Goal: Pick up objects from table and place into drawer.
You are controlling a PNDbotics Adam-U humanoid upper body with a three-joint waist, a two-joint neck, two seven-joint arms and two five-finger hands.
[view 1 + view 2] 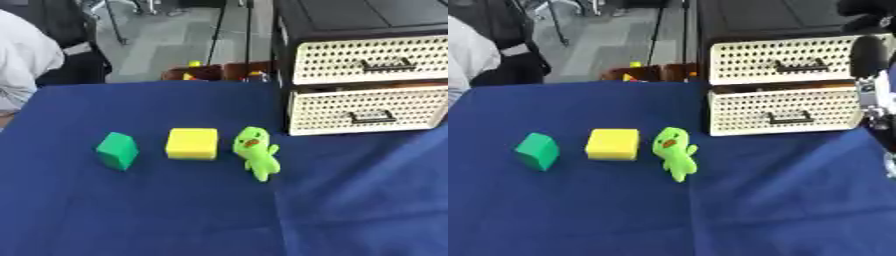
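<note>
Three things lie in a row on the blue tablecloth (175, 215): a green block (117, 150) on the left, a yellow block (192, 143) in the middle and a green plush toy (255, 152) on the right. Behind the toy stands a black drawer unit (350, 20) with two cream perforated drawers. The upper drawer (372, 61) is closed and the lower drawer (367, 111) is pulled out a little. My right hand (877, 105) points up at the right edge of the right eye view, beside the drawer fronts and mostly cut off. My left hand shows in neither view.
A person in a light sleeve (22, 60) stands at the far left edge, off the table. Tripod legs (214, 35) and small coloured items (194, 70) lie on the floor beyond the table's far edge.
</note>
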